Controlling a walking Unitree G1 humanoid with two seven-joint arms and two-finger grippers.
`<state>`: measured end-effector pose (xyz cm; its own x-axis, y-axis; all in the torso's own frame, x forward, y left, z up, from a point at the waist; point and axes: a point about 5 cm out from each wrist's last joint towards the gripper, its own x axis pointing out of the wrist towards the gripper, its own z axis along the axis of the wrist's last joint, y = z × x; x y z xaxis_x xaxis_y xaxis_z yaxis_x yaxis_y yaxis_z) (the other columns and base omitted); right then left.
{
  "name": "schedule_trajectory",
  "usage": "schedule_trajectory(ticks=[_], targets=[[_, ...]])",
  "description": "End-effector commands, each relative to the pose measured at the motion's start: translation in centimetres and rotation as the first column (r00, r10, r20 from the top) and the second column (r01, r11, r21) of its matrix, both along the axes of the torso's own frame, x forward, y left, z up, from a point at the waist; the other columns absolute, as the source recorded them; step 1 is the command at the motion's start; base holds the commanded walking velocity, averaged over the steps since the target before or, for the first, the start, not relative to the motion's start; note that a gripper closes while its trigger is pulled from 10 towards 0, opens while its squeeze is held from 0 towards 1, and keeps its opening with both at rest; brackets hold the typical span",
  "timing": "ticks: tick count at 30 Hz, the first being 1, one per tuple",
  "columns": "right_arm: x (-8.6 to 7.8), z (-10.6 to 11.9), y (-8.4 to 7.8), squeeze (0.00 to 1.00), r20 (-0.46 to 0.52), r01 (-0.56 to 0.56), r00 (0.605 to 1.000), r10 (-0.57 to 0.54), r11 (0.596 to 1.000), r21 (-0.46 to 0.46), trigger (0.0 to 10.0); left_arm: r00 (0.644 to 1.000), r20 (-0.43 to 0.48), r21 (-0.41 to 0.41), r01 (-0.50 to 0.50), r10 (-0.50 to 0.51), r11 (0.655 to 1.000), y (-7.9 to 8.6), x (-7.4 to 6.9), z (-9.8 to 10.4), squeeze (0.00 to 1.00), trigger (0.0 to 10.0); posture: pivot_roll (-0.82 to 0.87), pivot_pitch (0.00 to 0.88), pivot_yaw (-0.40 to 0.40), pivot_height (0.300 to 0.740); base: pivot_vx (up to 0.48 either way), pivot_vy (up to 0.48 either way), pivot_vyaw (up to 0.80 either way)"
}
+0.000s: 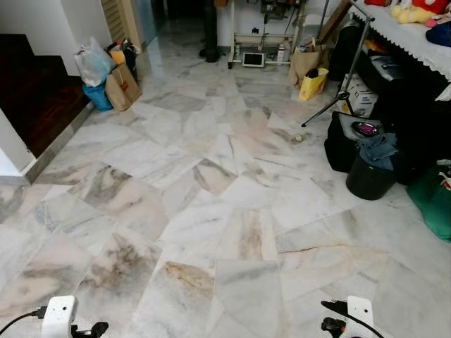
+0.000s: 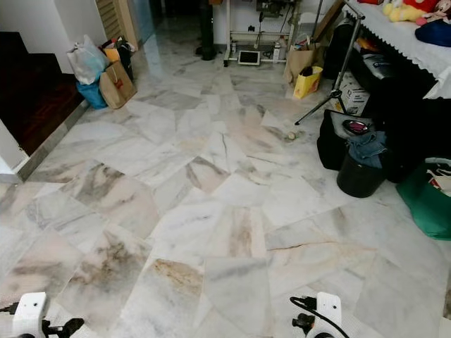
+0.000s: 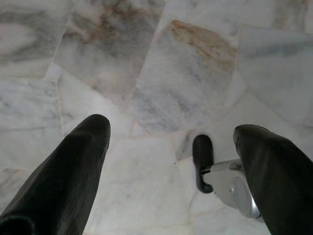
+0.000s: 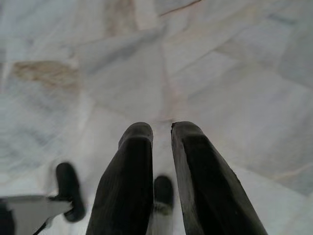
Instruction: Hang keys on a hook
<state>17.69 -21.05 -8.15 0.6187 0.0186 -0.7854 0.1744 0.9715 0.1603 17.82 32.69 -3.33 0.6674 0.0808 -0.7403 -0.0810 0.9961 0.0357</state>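
Black fingers [image 3: 73, 166] of the left gripper [image 3: 171, 132] are held wide apart above the marble floor [image 1: 211, 211]. The right gripper [image 4: 161, 129] fingers are nearly together, nothing between them. Bags [image 1: 113, 74] are stacked beside the dark stairs [image 1: 35, 91]. No keys can be made out.

A marble floor [image 1: 211, 211] stretched ahead. Far left, bags [image 1: 109, 74] sat beside a dark step [image 1: 35, 98]. On the right, a table [image 1: 416, 39] carried soft toys [image 1: 416, 10]; before it stood a bucket [image 1: 370, 176] with cloth in it, a yellow bag [image 1: 313, 83] farther back.
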Motion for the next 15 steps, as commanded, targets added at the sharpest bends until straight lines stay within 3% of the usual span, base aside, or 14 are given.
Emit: schedule_trajectory(ticks=[1,8,15], targets=[[0.1,0.1,-0.3,0.0,-0.001,0.005,1.0,-0.005,1.0,-0.004,10.0,1.0,-0.004,0.002,0.019,-0.019,1.0,-0.2,0.1,0.0,0.0,10.0,0.01,0.0,-0.044,0.74,0.0,0.0,0.0],[0.4,0.4,-1.2,0.0,0.007,0.027,1.0,-0.027,1.0,-0.009,10.0,0.999,0.032,-0.033,-0.008,0.009,0.999,-1.2,0.5,-0.3,0.0,10.0,0.02,0.0,-0.102,0.74,0.0,0.0,0.0],[1.7,1.0,-1.1,0.0,0.03,0.038,0.999,-0.037,0.999,-0.01,10.0,0.969,0.244,0.04,0.021,-0.03,0.999,-2.1,1.8,0.8,0.0,10.0,0.05,0.0,-0.135,0.74,0.0,0.0,0.0]])
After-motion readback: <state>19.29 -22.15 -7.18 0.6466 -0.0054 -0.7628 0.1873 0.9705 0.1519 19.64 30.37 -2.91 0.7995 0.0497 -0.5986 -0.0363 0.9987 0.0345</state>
